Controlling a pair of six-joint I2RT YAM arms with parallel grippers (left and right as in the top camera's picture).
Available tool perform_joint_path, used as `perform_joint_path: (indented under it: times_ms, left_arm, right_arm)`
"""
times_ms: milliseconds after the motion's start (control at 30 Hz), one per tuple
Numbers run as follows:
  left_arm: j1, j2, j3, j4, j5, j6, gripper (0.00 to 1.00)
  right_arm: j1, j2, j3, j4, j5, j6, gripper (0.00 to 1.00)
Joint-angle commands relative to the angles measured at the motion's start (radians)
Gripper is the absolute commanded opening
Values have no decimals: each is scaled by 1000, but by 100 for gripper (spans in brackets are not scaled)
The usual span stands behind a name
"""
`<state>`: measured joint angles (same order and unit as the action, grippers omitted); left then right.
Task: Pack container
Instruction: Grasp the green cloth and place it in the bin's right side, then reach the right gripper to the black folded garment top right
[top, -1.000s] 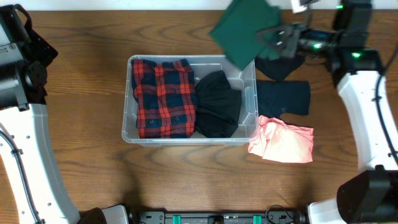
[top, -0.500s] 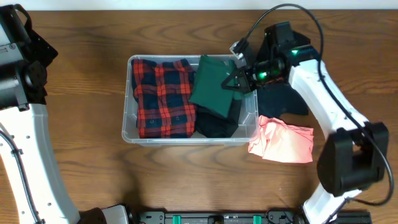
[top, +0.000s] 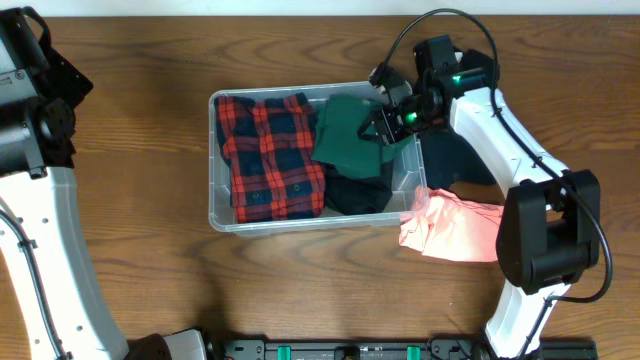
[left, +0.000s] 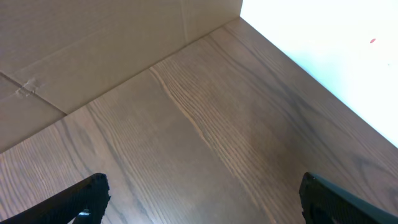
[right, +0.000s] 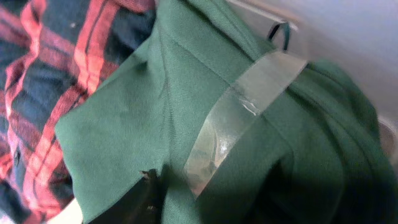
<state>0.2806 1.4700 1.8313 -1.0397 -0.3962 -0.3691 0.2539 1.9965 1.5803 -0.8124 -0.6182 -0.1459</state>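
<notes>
The container (top: 216, 215) is a clear plastic tub in the middle of the table. A red and navy plaid shirt (top: 275, 155) lies in its left half and a black garment (top: 355, 192) at its front right. A green garment (top: 348, 135) lies over the tub's back right part. My right gripper (top: 387, 124) is opening at its right edge, low over the tub's right wall. In the right wrist view the green cloth (right: 124, 130) fills the frame, with the plaid shirt (right: 37, 81) at left. My left gripper (left: 205, 208) is open and empty over bare table, far from the tub.
A pink garment (top: 455, 228) lies on the table by the tub's front right corner. A dark navy garment (top: 455, 165) lies right of the tub, under my right arm. A cardboard surface (left: 93, 43) borders the table in the left wrist view.
My right gripper has swung the green garment down from the table's back edge into the tub's right part. The tub has shifted slightly right. The left arm has not moved.
</notes>
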Motion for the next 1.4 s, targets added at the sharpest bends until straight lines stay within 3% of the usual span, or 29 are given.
perform_joint_path:
  times_ms: [0,33,67,200,333,533,700,1200,1367]
  left_arm:
    - [4,5,-1,0,-16,-2,98]
    - [4,5,-1,0,-16,-2,98]
    - [4,5,-1,0,-16,-2,98]
    - [4,5,-1,0,-16,-2,98]
    - [4,5,-1,0,-16,-2,98]
    - [4,5,-1,0,-16,-2,98]
    - [4,5,-1,0,-16,-2,98]
    - [4,5,-1,0,-16,-2,98]
    - [4,5,-1,0,-16,-2,98]
  right_arm:
    - [-5,-63,101,-38,55,34,56]
    - [-7,-90,135,-55,65,46,72]
    - [-10,-111,161,-66,88,63,81]
    - [-30,-206,242,-79,296,176,83]
    - [-87,-283,252,-79,499,302,92]
    - [-284,-254,248,-90,462,410,96]
    - [-436,-90,248,-85,407,480,99]
    - [-479,430,248,171,-96,552,99]
    - [-463,498,248,200,-175,554,74]
